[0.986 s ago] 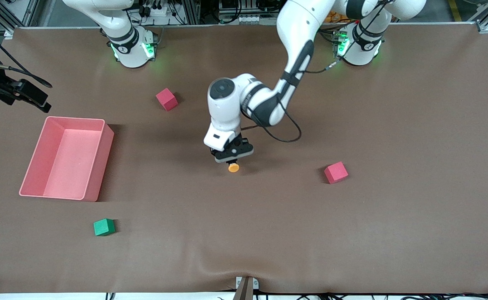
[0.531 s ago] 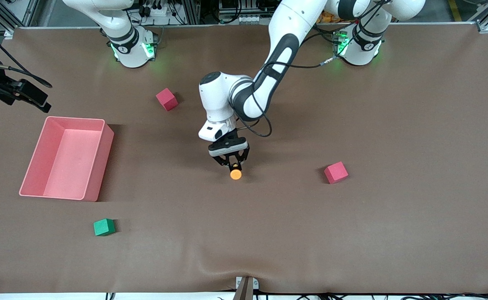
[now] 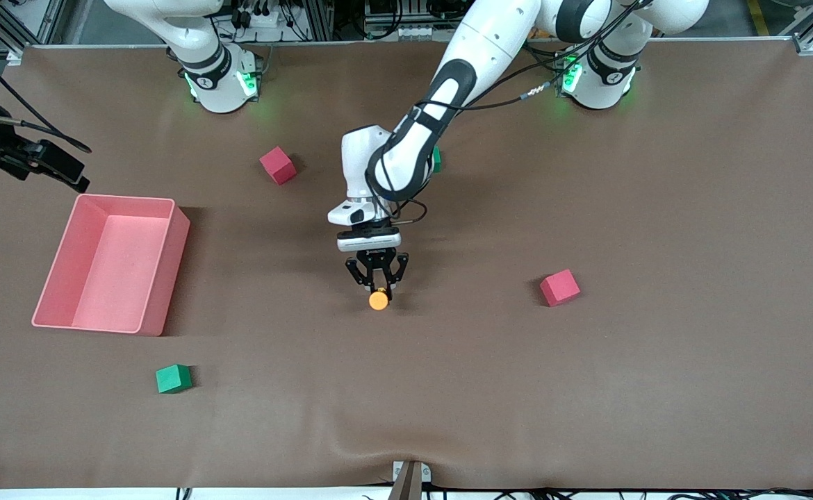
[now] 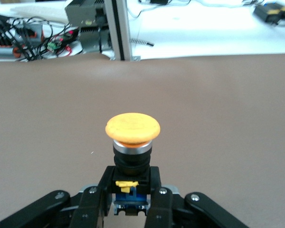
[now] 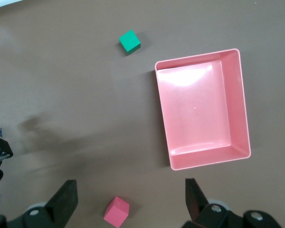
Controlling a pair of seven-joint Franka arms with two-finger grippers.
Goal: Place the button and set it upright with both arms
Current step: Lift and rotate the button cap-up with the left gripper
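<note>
The button (image 3: 378, 300) has a round orange cap on a black-and-blue body. My left gripper (image 3: 377, 283) is shut on that body and holds it low over the middle of the table, cap toward the front camera. In the left wrist view the cap (image 4: 132, 129) sticks out past the gripper (image 4: 132, 184), whose fingers (image 4: 96, 194) clamp the body. The button does not touch the table. My right gripper (image 5: 131, 192) is open and empty, high above the table beside the pink bin; its black hand (image 3: 38, 158) shows in the front view.
A pink bin (image 3: 125, 199) stands toward the right arm's end, also in the right wrist view (image 5: 244, 104). A green cube (image 3: 173, 378) lies nearer the front camera. Red cubes lie near the right arm's base (image 3: 278, 165) and toward the left arm's end (image 3: 559, 287).
My left arm has swung its wrist round and its gripper now points toward the front camera. The button moved a little nearer that camera, still gripped. The right hand shifted slightly.
</note>
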